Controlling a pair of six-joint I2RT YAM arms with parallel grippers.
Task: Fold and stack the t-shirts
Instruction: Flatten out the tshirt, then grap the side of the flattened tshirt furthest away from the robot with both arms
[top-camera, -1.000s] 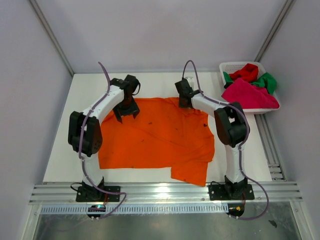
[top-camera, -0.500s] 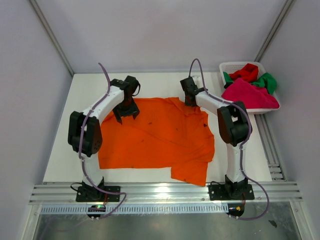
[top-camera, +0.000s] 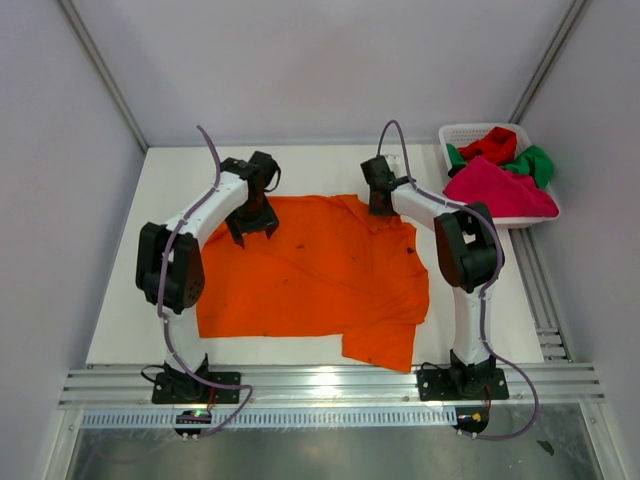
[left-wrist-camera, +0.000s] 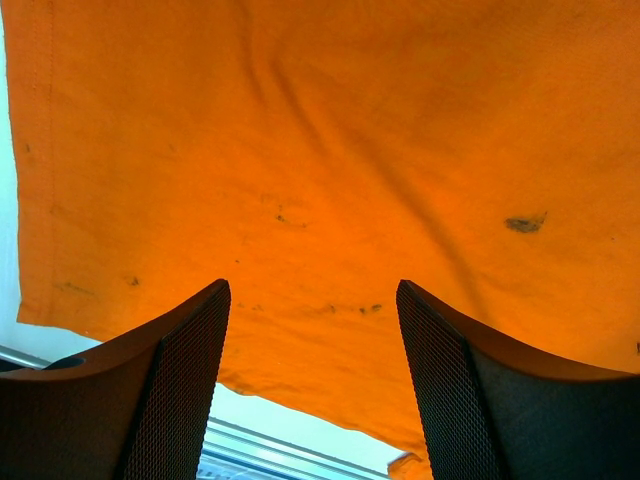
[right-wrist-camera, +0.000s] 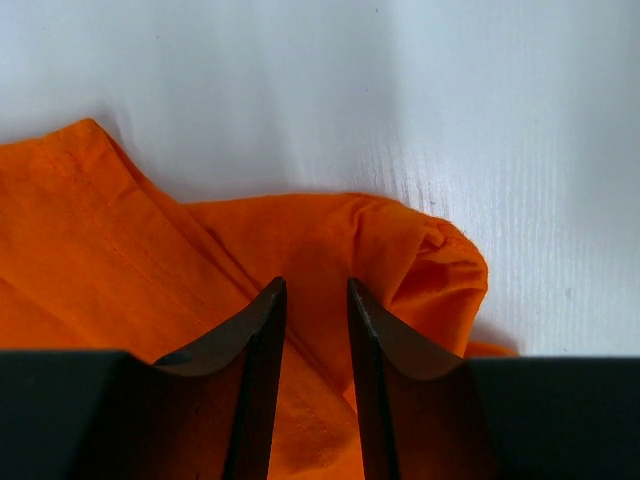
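Just below the left end effector (top-camera: 252, 226) lies the orange t-shirt (top-camera: 320, 280).

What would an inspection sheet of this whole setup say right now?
Surface: white table, largely covered by cloth.
Job's things: orange t-shirt spread flat, dark-spotted; red shirt, green shirt and pink shirt heaped in the basket.
Clutter: nothing seen.
Grippers: left gripper open above the orange t-shirt; right gripper narrowly apart at its far edge, grip unclear.
Cables: purple cables run along both arms.
Surroundings: grey walls; metal rail at the near edge.
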